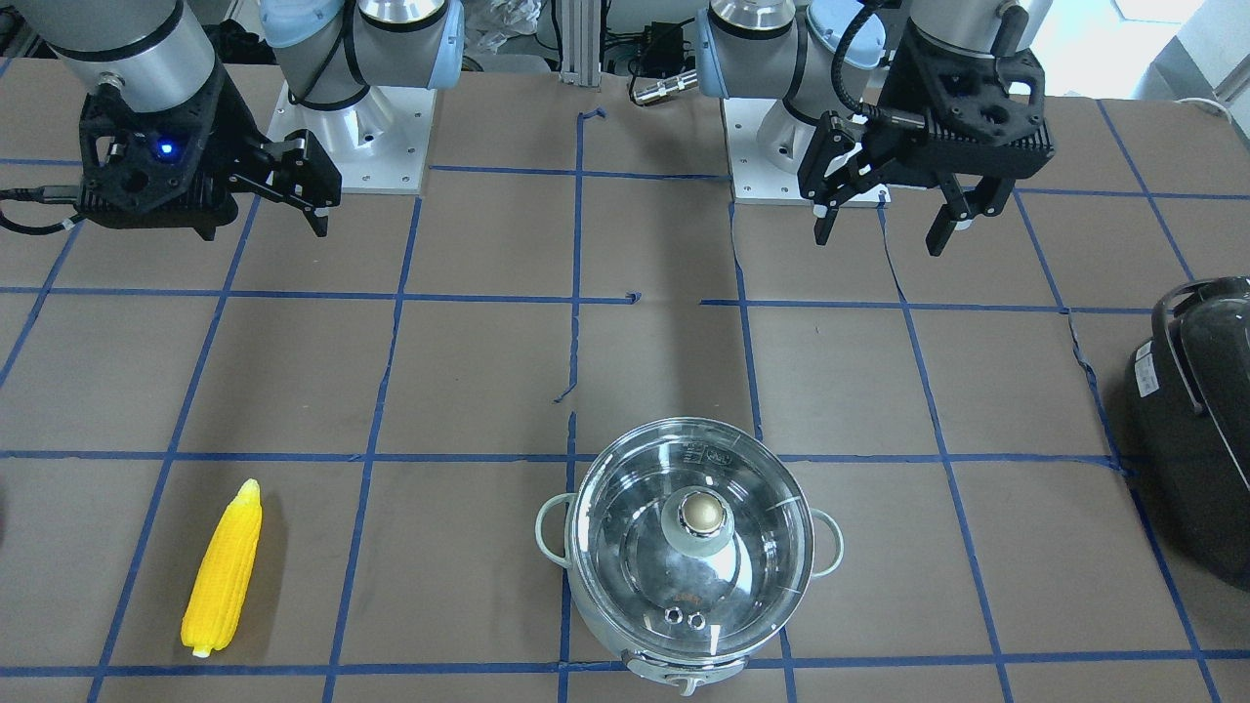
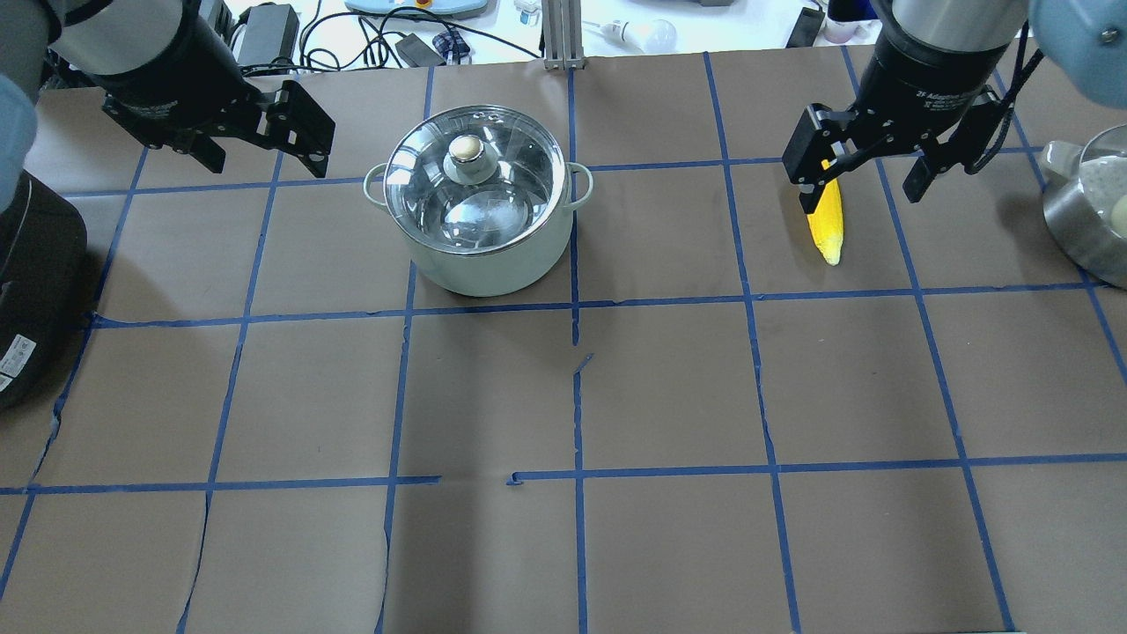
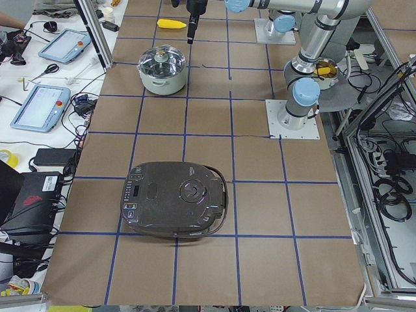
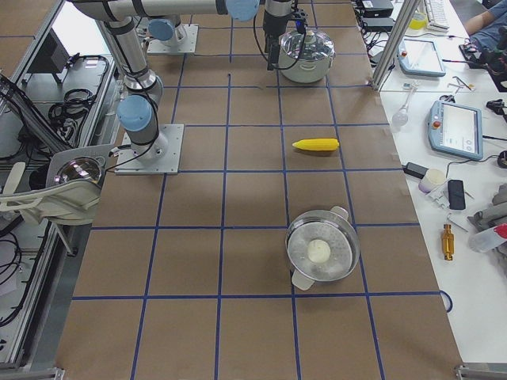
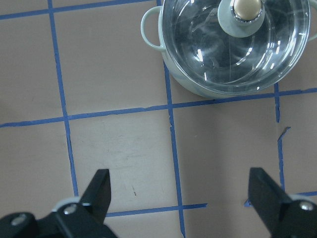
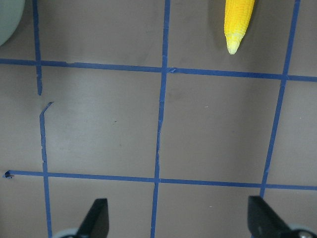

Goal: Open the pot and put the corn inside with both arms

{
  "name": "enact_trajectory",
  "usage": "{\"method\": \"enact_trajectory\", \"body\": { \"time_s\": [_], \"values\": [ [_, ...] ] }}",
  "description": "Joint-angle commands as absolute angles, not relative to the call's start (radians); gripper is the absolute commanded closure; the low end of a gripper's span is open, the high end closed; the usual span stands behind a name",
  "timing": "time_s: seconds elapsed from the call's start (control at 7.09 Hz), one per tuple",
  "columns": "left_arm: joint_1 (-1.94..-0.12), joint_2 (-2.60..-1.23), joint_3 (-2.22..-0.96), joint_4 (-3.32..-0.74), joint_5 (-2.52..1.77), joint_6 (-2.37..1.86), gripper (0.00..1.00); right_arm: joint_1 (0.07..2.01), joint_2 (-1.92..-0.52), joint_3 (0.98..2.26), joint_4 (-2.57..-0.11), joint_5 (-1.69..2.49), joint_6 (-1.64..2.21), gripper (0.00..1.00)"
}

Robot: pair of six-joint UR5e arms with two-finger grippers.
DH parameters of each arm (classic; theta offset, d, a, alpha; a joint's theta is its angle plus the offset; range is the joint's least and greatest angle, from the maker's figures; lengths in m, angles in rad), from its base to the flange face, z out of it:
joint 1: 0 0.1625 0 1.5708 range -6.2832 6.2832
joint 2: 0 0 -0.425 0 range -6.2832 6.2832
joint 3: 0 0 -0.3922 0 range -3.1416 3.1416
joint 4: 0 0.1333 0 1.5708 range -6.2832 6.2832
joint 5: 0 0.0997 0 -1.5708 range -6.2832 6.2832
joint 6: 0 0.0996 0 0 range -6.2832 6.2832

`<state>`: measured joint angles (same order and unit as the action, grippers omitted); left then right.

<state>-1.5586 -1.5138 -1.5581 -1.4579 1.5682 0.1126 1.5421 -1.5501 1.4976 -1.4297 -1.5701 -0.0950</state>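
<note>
The steel pot [image 1: 625, 586] stands on the table with its glass lid [image 1: 688, 532] on and the brass knob [image 1: 701, 514] up; it also shows in the overhead view [image 2: 480, 255]. The yellow corn [image 1: 225, 571] lies flat on the table, apart from the pot. My left gripper [image 1: 884, 234] is open and empty, raised above the table; its wrist view shows the pot [image 5: 198, 84] ahead of the gripper [image 5: 181, 193]. My right gripper [image 2: 858, 180] is open and empty, raised; its near finger hides the corn's [image 2: 828, 220] far end. Its wrist view shows the corn's tip [image 6: 237, 25].
A large black appliance [image 1: 1201, 430] with a handle lies at the table's end on my left side [image 2: 31, 282]. A second steel pot [image 2: 1087, 211] with a white thing inside stands at the end on my right side [image 4: 321, 253]. Blue tape lines grid the brown table.
</note>
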Motion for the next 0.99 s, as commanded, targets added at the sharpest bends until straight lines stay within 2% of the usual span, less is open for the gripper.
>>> {"method": "enact_trajectory", "body": {
  "time_s": [0.0, 0.85],
  "values": [
    [-1.560, -1.511, -1.557, -1.456, 1.580, 0.112, 0.00, 1.542, -1.549, 1.499, -1.433, -1.555, -0.086, 0.00],
    [-1.526, -1.506, -1.531, -1.517, 1.579, 0.037, 0.00, 1.543, -1.549, 1.499, -1.434, -1.569, -0.092, 0.00]
  ]
}}
